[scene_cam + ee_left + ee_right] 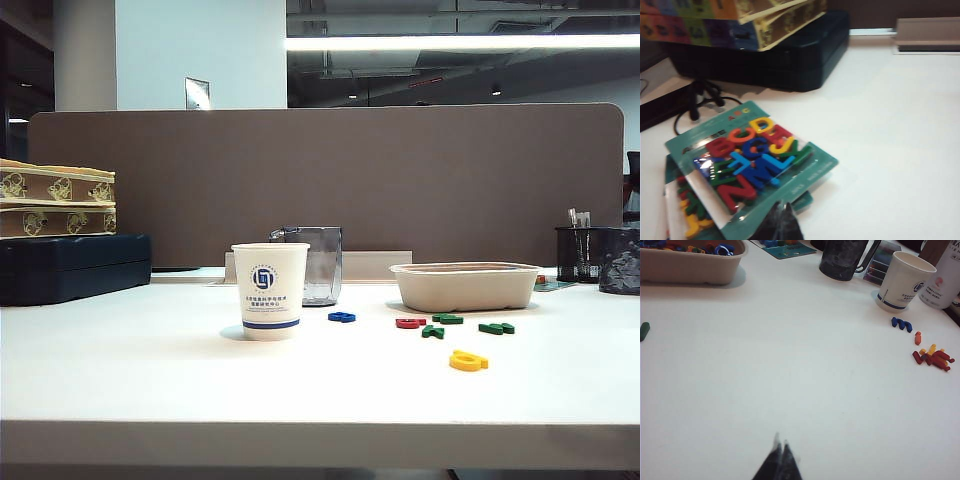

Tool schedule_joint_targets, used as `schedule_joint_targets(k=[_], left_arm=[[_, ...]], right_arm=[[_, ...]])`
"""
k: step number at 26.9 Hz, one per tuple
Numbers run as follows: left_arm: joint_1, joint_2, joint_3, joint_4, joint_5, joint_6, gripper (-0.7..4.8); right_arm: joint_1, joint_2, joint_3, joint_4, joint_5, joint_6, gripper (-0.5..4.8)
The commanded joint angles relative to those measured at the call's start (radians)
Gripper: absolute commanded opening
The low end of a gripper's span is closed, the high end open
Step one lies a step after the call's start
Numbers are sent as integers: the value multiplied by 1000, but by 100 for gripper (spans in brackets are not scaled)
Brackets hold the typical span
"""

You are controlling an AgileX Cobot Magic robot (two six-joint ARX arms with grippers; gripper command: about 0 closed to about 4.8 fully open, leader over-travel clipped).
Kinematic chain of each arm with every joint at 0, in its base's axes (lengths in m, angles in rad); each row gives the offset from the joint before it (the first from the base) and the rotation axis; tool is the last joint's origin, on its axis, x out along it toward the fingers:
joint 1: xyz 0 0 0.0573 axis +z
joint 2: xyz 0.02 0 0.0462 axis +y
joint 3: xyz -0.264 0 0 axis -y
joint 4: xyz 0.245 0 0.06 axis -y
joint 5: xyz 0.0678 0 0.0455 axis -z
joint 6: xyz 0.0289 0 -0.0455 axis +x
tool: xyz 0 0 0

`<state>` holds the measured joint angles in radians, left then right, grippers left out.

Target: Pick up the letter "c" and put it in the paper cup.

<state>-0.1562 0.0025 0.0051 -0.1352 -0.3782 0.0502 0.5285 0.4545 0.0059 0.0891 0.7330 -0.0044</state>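
Paper cup (270, 291) upright on table (150, 380); letter "c" (918, 338) lying nearby. Left gripper (781, 220) closed, empty, above letter packet (747, 162). Right gripper (780, 456) closed, empty, over bare table

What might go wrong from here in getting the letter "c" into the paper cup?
The letter "c" is small, flat, near dark red letters: a wrong pick is possible. A lookalike cup stands farther off, inviting a mix-up with the paper cup. The right gripper hangs far off, jaws shut; the left gripper, shut, faces a letter pack.
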Motion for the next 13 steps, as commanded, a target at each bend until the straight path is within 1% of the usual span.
schedule_joint_targets(k=[1,6,13], left_arm=[[44,0,3,-13,0,-6,-5],[94,0,2,-13,-2,-6,-5],[98,0,2,-13,-2,-6,-5]], right_arm=[[2,0,-5,13,2,5,0],[2,0,-5,13,2,5,0],[2,0,-5,13,2,5,0]])
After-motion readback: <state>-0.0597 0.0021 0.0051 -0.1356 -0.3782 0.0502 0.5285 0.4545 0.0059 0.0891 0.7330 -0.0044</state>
